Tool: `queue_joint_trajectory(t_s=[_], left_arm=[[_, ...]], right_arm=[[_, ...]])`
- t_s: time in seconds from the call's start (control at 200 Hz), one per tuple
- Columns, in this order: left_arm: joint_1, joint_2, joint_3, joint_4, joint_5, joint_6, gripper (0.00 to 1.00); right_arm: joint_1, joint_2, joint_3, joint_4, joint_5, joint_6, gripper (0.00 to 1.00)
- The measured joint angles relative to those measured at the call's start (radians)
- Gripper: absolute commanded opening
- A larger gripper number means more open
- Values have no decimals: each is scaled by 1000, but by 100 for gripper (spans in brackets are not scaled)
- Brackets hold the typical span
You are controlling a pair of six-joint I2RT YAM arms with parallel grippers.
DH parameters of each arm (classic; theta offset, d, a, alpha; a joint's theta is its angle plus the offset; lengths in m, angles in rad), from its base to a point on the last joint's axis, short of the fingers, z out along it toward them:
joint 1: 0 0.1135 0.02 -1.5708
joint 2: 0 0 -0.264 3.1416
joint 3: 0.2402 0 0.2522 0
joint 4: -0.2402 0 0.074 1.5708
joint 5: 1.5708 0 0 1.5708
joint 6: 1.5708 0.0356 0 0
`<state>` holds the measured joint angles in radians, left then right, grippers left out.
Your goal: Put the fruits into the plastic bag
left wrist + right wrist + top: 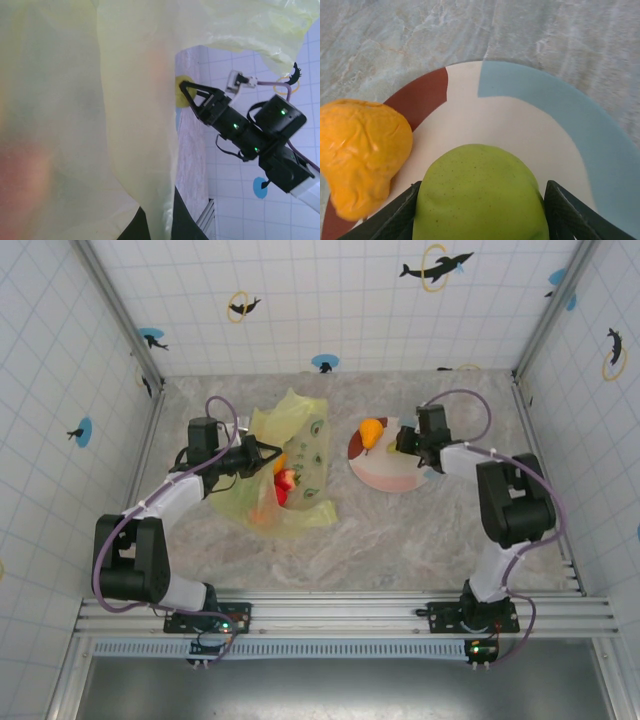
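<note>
- Top view: the plastic bag (pixel 300 510) lies beside the plate (pixel 395 480), on the left arm's side, with a red fruit (pixel 286 485) inside. The left gripper (pixel 265 453) is clenched on the bag's rim. The right gripper (pixel 398 443) is over the plate, just beside an orange fruit (pixel 371 432).
- Left wrist: bag film (pixel 100 125) hangs close across the lens.
- Right wrist: on the plate (pixel 520 125), a green fruit (pixel 480 195) sits between the fingers (pixel 560 210); I cannot tell whether they pinch it.

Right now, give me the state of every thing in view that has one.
plastic bag, edge pinched up, red fruit inside
left pincer, shut on the plastic bag
right pincer, fingers either side of green fruit, grip unclear
green fruit, resting on plate
orange fruit, loose on plate beside green fruit
</note>
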<state>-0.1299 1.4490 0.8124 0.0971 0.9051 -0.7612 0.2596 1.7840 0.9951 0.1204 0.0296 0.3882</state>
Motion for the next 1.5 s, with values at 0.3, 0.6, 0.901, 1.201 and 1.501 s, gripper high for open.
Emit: queue_joint_trajectory(t_s=[0.3, 0.6, 0.901, 1.201, 1.501], left_arm=[[0, 0, -2, 2, 3, -17, 0], [0, -1, -2, 1, 22, -7, 0], [0, -16, -2, 13, 42, -2, 0], [0, -29, -2, 65, 63, -36, 0], [0, -36, -2, 103, 64, -67, 0]], right_arm=[[87, -276, -212, 120, -122, 16, 61], [373, -158, -133, 303, -225, -1, 61], [477, 53, 7, 424, -263, 29, 60], [542, 185, 117, 489, -267, 113, 60], [571, 287, 187, 563, -300, 235, 60]])
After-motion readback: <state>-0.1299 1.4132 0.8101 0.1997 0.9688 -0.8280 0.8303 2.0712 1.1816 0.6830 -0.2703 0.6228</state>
